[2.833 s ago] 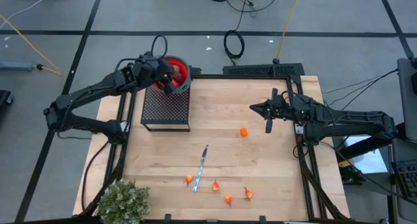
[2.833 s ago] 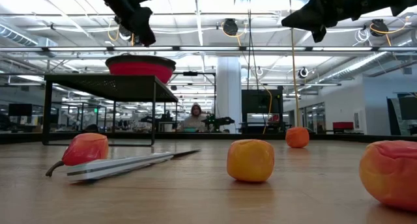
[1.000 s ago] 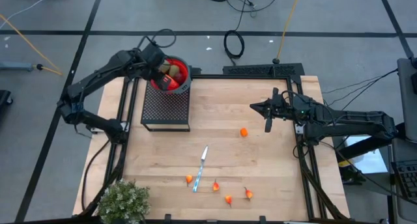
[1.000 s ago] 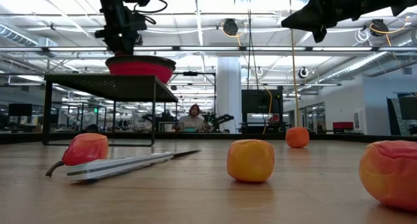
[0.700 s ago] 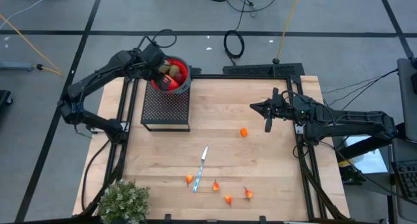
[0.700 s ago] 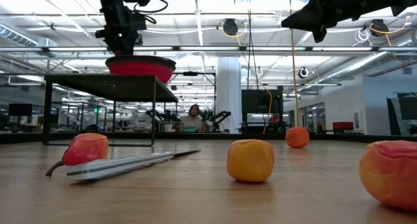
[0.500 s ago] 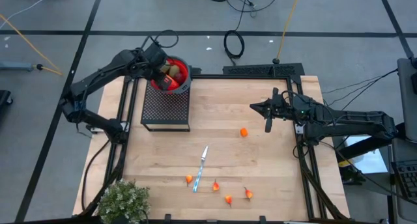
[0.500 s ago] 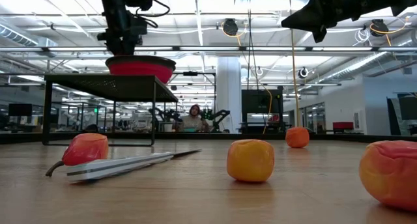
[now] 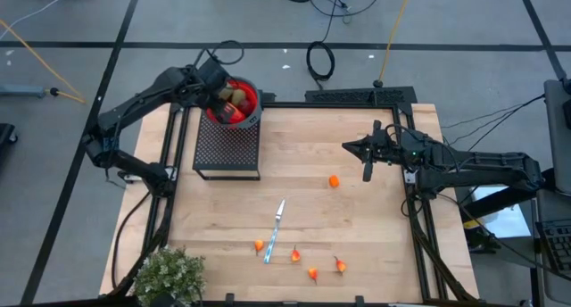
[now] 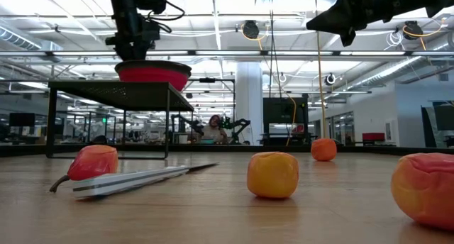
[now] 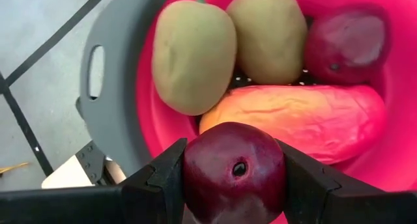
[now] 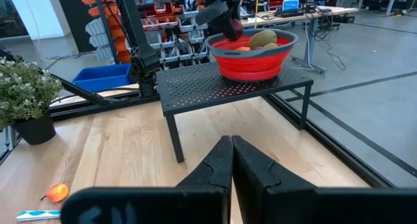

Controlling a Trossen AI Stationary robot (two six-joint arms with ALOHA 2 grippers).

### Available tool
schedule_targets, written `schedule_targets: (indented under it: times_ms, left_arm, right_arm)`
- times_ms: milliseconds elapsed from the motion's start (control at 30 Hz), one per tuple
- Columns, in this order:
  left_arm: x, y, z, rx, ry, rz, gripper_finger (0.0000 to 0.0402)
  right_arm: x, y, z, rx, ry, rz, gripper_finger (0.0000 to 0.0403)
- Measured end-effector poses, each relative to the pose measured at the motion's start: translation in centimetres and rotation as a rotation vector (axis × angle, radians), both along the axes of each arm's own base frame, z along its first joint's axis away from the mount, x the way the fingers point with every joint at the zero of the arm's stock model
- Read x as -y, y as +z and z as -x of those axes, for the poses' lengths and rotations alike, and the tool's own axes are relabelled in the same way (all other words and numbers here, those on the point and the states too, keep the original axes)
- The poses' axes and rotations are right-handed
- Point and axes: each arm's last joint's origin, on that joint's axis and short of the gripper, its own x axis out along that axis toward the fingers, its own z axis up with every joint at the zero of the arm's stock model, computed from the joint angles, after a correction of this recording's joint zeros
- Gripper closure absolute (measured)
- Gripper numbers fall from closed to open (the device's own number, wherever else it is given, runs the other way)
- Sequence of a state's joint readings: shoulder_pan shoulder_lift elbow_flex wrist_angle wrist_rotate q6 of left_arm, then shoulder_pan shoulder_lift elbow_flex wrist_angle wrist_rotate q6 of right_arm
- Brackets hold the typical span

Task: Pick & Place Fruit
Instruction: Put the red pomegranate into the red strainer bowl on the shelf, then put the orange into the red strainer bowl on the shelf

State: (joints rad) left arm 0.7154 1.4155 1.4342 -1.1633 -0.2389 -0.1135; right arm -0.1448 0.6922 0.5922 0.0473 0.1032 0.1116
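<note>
**A:** Left gripper (image 11: 233, 185) first. What's in it?

**B:** Dark-red ball (image 11: 234, 172), pinched between both fingers (image 11: 163, 185), hanging just over the red bowl (image 9: 234, 102). The bowl sits on the black mesh stand (image 9: 227, 146), toward 10 o'clock on the table (image 9: 357, 209).

**A:** Bowl contents?

**B:** Two olive-brown ovals (image 11: 193, 55), a second dark-red fruit (image 11: 348, 45), and one elongated orange-red fruit (image 11: 293, 116) lying across beneath the held ball.

**A:** Right gripper (image 9: 367, 175)?

**B:** Fingers pressed together, holding nothing, raised over the table toward 2 o'clock.

**A:** Loose fruit on the wood?

**B:** Orange ball (image 9: 334, 180) just right of centre. Four small red-orange pieces (image 9: 312, 273) strung along 6 o'clock, a couple with stems. The leftmost piece (image 9: 259, 246) lies just beside the handle of a knife (image 9: 277, 222), which points up toward centre.

**A:** Anything else?

**B:** Grey-green potted plant (image 9: 169, 276) at the 7 o'clock corner. In the low view, a person (image 10: 213, 130) far back in the room.
</note>
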Motion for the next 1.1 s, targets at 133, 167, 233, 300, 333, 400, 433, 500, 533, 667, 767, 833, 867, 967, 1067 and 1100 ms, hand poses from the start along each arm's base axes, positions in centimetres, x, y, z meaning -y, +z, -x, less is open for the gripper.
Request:
schedule_targets:
  times_ms: [133,167,233,300,333,400,433,500,533,667,767,833,867,967,1067,1100]
  left_arm:
    - [-0.1,0.0,0.1,-0.015,0.009,-0.018,0.0217]
    - [-0.1,0.0,0.1,-0.017,0.010,-0.019,0.0217]
    - [-0.1,0.0,0.1,-0.017,0.012,-0.020,0.0213]
    - [-0.2,0.0,0.2,-0.016,0.016,-0.018,0.0204]
    - [-0.3,0.0,0.2,-0.016,0.019,-0.018,0.0198]
    - [-0.3,0.0,0.3,-0.016,0.023,-0.018,0.0186]
    - [-0.4,0.0,0.3,-0.015,0.024,-0.017,0.0180]
    - [-0.4,0.0,0.3,-0.015,0.024,-0.018,0.0170]
    - [-0.4,0.0,0.3,-0.015,0.024,-0.018,0.0166]
    - [-0.4,0.0,0.3,-0.015,0.024,-0.018,0.0158]
    - [-0.4,0.1,0.3,-0.014,0.015,-0.024,0.0160]
    - [-0.4,0.3,0.3,-0.014,0.006,-0.030,0.0160]
    - [-0.4,0.6,0.3,-0.007,0.004,-0.037,0.0160]
    - [-0.4,2.5,0.3,0.029,-0.013,-0.087,0.0160]
    - [-0.2,5.0,0.4,0.087,-0.021,-0.146,0.0160]
    - [-0.1,5.8,0.4,0.118,-0.011,-0.162,0.0160]
  right_arm:
    - [0.0,0.0,0.0,0.000,0.000,0.000,0.0403]
    - [0.0,0.0,0.0,0.000,0.000,0.000,0.0403]
    - [0.0,0.0,0.0,0.000,0.000,0.000,0.0403]
    - [0.0,0.0,0.0,0.001,0.000,0.000,0.0403]
    - [0.0,0.0,0.0,0.001,0.000,0.000,0.0403]
    - [0.0,0.0,0.0,0.001,0.000,0.000,0.0403]
    - [0.0,0.0,0.0,0.001,0.000,0.000,0.0403]
    - [0.0,0.0,0.0,0.001,0.000,0.000,0.0403]
    - [0.0,0.0,0.0,0.001,0.000,0.000,0.0403]
    - [0.0,0.0,0.0,0.001,0.000,0.000,0.0403]
    - [0.0,0.0,0.0,0.001,0.000,0.000,0.0403]
    - [0.0,0.0,0.0,0.001,0.000,0.000,0.0403]
    - [0.0,0.0,0.0,0.001,0.000,0.000,0.0403]
    - [0.0,0.0,0.0,0.001,0.000,0.000,0.0403]
    - [0.0,0.0,0.0,0.001,0.000,0.000,0.0403]
    - [0.0,0.0,0.0,0.001,0.000,0.000,0.0403]
